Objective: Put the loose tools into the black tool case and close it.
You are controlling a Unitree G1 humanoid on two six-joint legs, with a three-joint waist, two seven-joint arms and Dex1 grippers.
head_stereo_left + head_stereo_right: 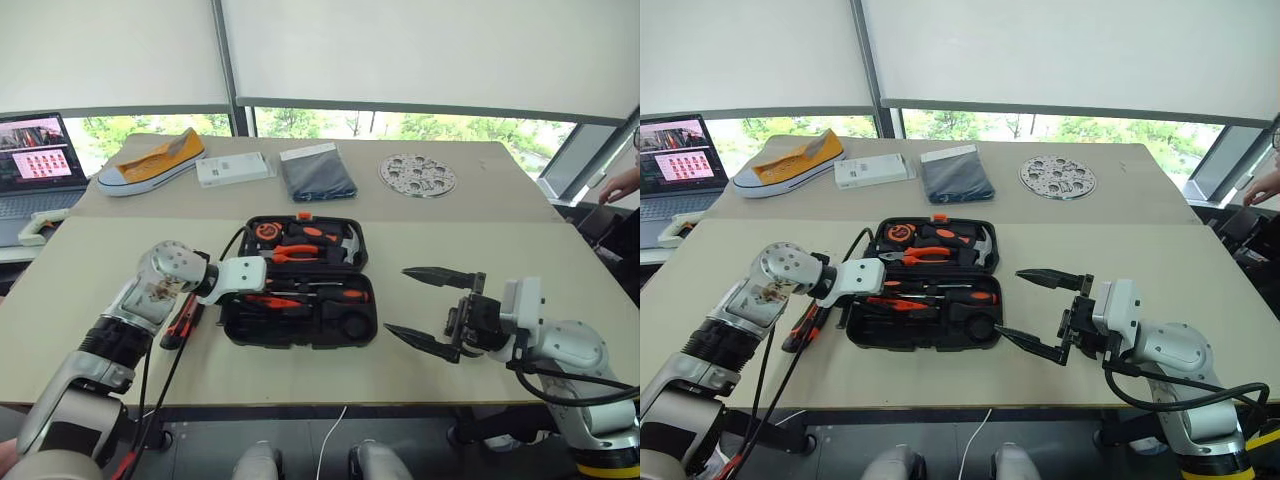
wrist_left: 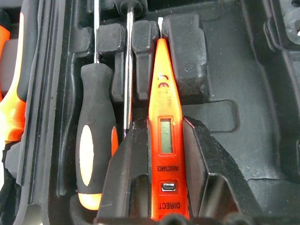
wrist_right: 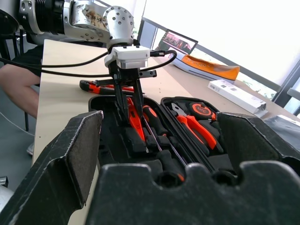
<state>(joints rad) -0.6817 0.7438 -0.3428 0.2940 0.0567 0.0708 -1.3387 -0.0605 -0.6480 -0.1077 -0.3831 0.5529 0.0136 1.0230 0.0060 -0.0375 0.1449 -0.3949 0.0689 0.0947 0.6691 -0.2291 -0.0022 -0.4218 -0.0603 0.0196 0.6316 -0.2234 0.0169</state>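
left tool (image 3: 130, 105) | grips slim orange screwdriver (image 3: 134, 123) | over open case (image 3: 105, 140)

Office or lab: pale tables (image 1: 560, 300) beneath blinded windows (image 1: 400, 50), with an open laptop (image 1: 35, 160).

At the far end of my table (image 1: 420, 225) a yellow canvas shoe (image 1: 152, 162) with a white sole stands upright, nearest the open laptop (image 1: 38, 165) on the neighbouring desk. Just beside the shoe lies a flat white box (image 1: 232, 168), then a folded dark grey cloth (image 1: 316, 172), then a round grey perforated disc (image 1: 417, 176) lying flat, well apart from the cloth. Beyond them, roller blinds (image 1: 420, 50) cover the windows.
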